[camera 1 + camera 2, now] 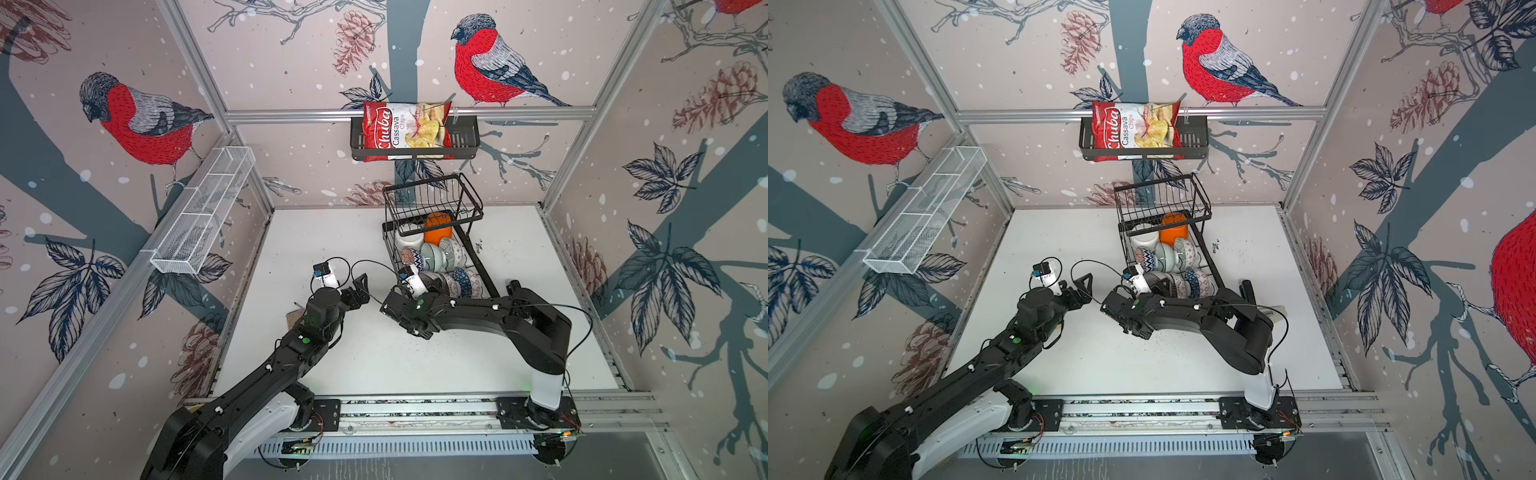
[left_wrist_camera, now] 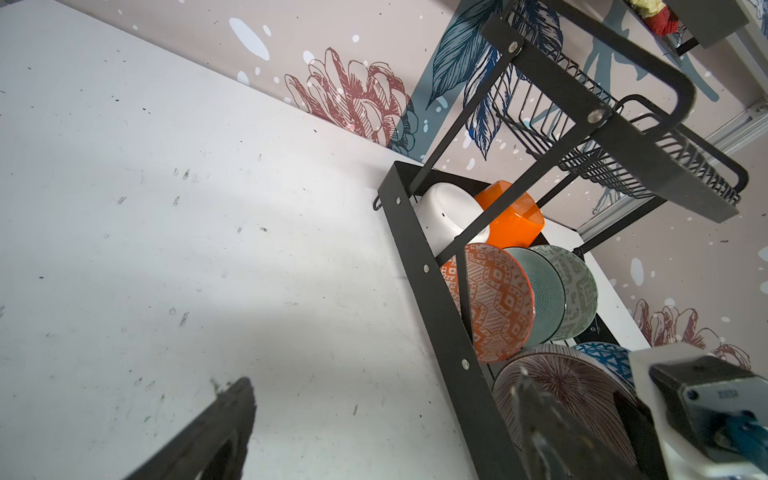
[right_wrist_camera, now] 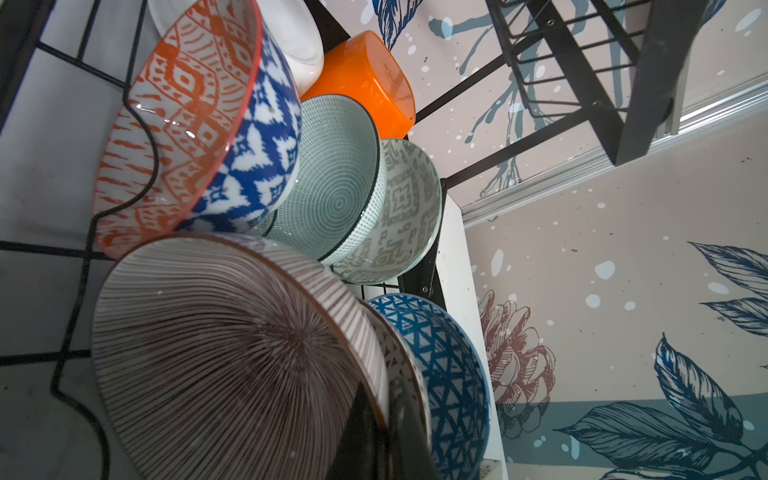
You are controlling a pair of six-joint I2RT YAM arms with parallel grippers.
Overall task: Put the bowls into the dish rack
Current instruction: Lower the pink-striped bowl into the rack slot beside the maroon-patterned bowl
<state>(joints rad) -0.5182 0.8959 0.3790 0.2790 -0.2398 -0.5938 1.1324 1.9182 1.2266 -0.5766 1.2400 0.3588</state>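
Observation:
The black dish rack (image 1: 484,270) (image 1: 1210,266) stands at the back of the table, right of the middle. Several bowls stand on edge in it, among them a white one (image 2: 444,216), an orange one (image 1: 437,228) (image 3: 365,79), a red-and-blue patterned one (image 3: 187,137), green ones (image 3: 332,178) and a blue-triangle one (image 3: 449,374). My right gripper (image 3: 382,415) (image 1: 428,286) is shut on the rim of a brown-striped bowl (image 3: 232,353) (image 2: 573,386) at the rack's near end. My left gripper (image 2: 382,424) (image 1: 360,291) hangs open and holds nothing, just left of the rack.
The rack's raised basket tier (image 1: 432,199) overhangs its far end. A chips bag (image 1: 407,131) sits in a black wall basket. A white mesh shelf (image 1: 203,212) runs along the left wall. Bare white table (image 1: 324,232) lies left of the rack.

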